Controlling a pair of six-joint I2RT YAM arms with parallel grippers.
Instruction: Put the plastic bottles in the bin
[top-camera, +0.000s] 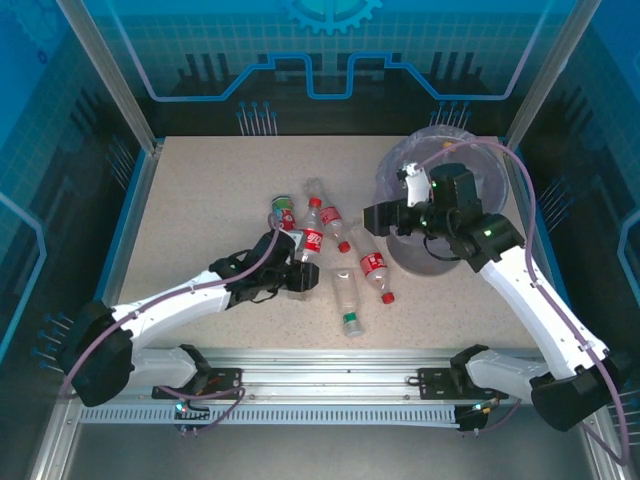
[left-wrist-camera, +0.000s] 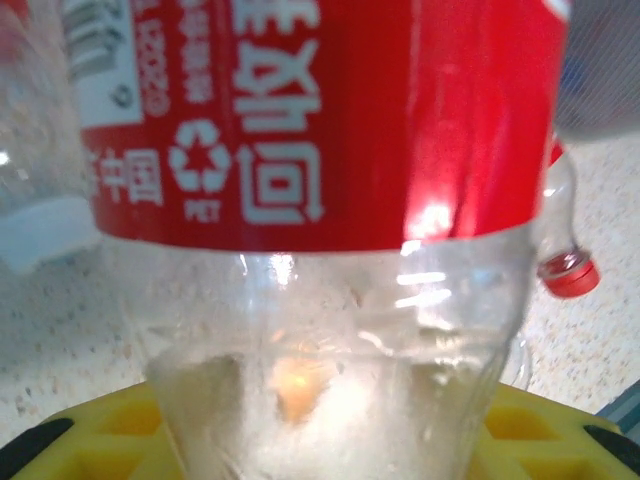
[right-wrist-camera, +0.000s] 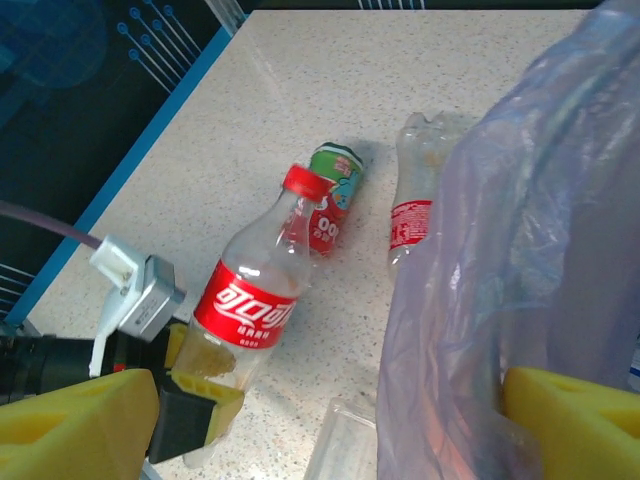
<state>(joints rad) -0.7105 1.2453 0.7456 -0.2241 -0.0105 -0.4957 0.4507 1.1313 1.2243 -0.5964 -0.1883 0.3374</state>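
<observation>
My left gripper (top-camera: 300, 272) (left-wrist-camera: 320, 445) is shut on the clear lower body of a red-labelled plastic bottle (top-camera: 309, 243) (left-wrist-camera: 330, 130) (right-wrist-camera: 245, 300). This bottle has a red cap and points away over the table. More things lie around it: a green and red can, two red-labelled bottles (top-camera: 331, 223) (top-camera: 375, 270), and a clear one with a green cap (top-camera: 348, 300). My right gripper (top-camera: 385, 216) (right-wrist-camera: 320, 430) hangs open at the left side of the bin (top-camera: 430, 262). The bin's liner bag (right-wrist-camera: 520, 250) hangs between my right fingers.
Another clear bottle with a red label (right-wrist-camera: 415, 205) lies close to the bin's liner. Blue enclosure walls (top-camera: 130, 190) stand along the table's left, right and far sides. The left part of the tabletop (top-camera: 190, 210) is bare.
</observation>
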